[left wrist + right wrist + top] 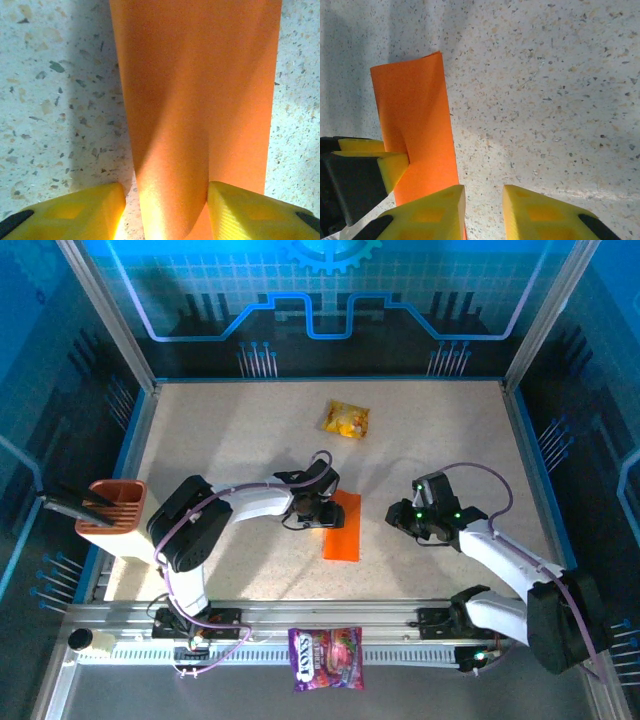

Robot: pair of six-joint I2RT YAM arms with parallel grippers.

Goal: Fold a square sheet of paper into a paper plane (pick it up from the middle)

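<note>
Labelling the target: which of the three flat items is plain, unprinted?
The orange sheet of paper: matte, no print. The yellow snack packet and the purple bag both carry printing.

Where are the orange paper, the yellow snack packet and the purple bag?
orange paper (344, 537): top view, on its bare lower half.
yellow snack packet (345, 420): top view, on its middle.
purple bag (326, 658): top view, on its middle.

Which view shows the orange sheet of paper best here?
Right wrist: the sheet of paper shows its far edge, both sides and a raised crease. Top external gives it small; left wrist crops it.
</note>
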